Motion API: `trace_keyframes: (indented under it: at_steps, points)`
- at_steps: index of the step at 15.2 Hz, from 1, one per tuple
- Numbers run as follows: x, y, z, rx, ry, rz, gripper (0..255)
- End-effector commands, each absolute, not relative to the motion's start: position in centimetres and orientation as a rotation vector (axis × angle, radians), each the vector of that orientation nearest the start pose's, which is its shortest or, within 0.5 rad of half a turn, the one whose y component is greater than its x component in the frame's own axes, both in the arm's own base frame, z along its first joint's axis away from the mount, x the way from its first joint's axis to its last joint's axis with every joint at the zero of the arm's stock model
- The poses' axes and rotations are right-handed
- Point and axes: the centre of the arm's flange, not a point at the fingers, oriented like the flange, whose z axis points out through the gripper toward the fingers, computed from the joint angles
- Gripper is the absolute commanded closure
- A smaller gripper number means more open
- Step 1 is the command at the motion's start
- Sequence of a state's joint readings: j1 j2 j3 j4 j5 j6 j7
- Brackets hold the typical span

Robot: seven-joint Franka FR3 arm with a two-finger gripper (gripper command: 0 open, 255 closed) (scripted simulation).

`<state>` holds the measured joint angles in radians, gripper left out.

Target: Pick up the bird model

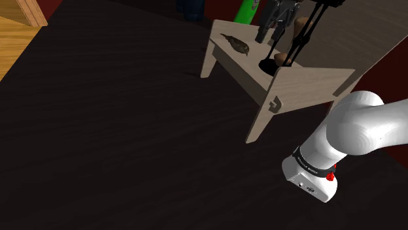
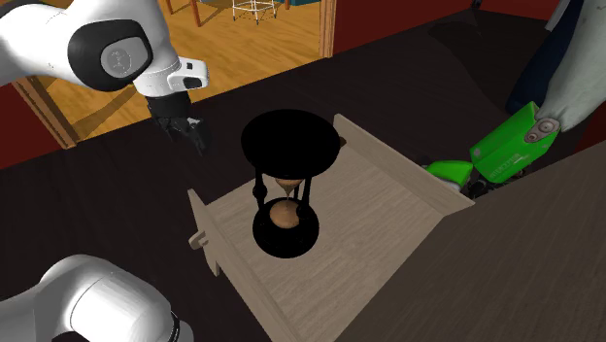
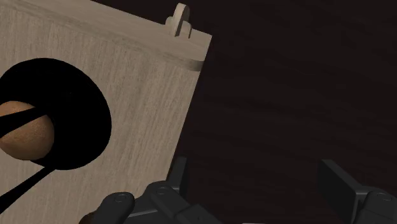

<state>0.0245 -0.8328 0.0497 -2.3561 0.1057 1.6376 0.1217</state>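
Note:
The bird model (image 1: 236, 44) is small, dark brown and lies on the pale wooden shelf (image 1: 242, 68), near the end panel on the shoulder view's left. My black gripper (image 1: 271, 32) hangs past the shelf's edge, to the right of the bird and apart from it. From the second exterior view the gripper (image 2: 185, 132) hovers beyond the shelf's (image 2: 359, 219) left end panel, over the dark surface. Along the hand, the gripper (image 3: 257, 191) is open with nothing between its fingers (image 3: 179, 175), and below them lie dark surface and the shelf's edge (image 3: 159, 95).
An hourglass (image 2: 286, 185) with black round ends and a brown bulb stands on the shelf, close to the gripper (image 1: 281, 59). A green object (image 2: 503, 146) lies past the shelf's far end. A dark surface (image 1: 118, 144) surrounds the shelf; wooden floor (image 1: 16, 39) lies beyond.

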Motion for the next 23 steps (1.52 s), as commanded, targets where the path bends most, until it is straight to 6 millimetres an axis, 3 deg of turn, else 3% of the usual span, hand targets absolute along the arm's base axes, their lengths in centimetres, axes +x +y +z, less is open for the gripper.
trace_keyframes:
  at_steps: [1,23]
  points:
    - [29.9,3.8,61.1,-3.057,0.096,-0.164,0]
    - [50.6,-14.7,52.4,-3.074,0.279,-0.108,0]
